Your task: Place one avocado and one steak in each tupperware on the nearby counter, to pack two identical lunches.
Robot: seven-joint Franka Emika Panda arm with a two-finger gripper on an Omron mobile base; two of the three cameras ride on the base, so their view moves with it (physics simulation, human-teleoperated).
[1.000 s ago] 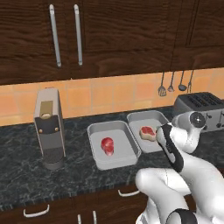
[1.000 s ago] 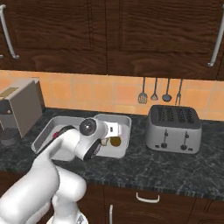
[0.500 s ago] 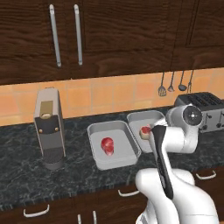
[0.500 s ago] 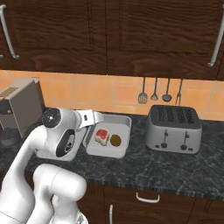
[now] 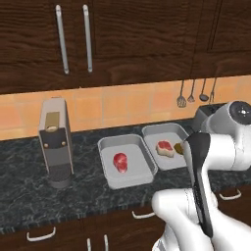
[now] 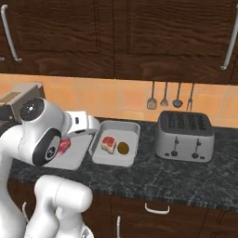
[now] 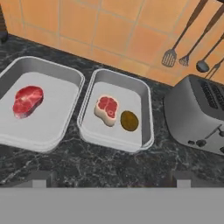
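So the gripper's fingertips (image 7: 111, 181) are poking up at the bottom of the hand view, spread wide and carrying nothing. Just beyond, at center frame, the right tupperware (image 7: 144, 116) is looking packed, holding a steak (image 7: 107, 109) and an avocado (image 7: 129, 120). The left tupperware (image 7: 72, 94), at left, is holding only the second steak (image 7: 27, 100), so I'd say we're waiting on one more avocado.

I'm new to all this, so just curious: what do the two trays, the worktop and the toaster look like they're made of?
The trays look like matte light-grey plastic: even colour, soft rounded rims, no glare. The worktop looks like polished dark stone, judging by its pale marbled veining. The toaster seems brushed metal, silver-grey with a dull sheen. All rendered, so these are impressions.
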